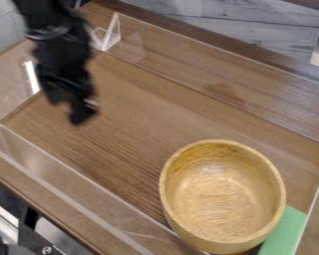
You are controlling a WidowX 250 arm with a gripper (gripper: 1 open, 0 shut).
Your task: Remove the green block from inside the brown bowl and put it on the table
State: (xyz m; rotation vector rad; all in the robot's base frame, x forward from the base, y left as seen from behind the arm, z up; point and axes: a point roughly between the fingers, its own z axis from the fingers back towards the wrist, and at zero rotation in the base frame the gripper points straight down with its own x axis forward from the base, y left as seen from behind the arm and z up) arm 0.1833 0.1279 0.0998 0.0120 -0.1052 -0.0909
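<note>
The brown bowl (pixel 175 177) stands on the table (pixel 189 105) at the lower right, and its shallow hollow shows nothing inside. The green block (pixel 293 235) lies outside the bowl against its right rim, cut off by the frame's bottom corner. My gripper (pixel 67 108) hangs pointing down over the left part of the table, far from both bowl and block. Its dark fingers (pixel 81 112) stand open with nothing between them.
Low clear acrylic walls (pixel 83 199) edge the table at the front and left. A small clear acrylic stand (pixel 109 36) sits at the back left, just behind the arm.
</note>
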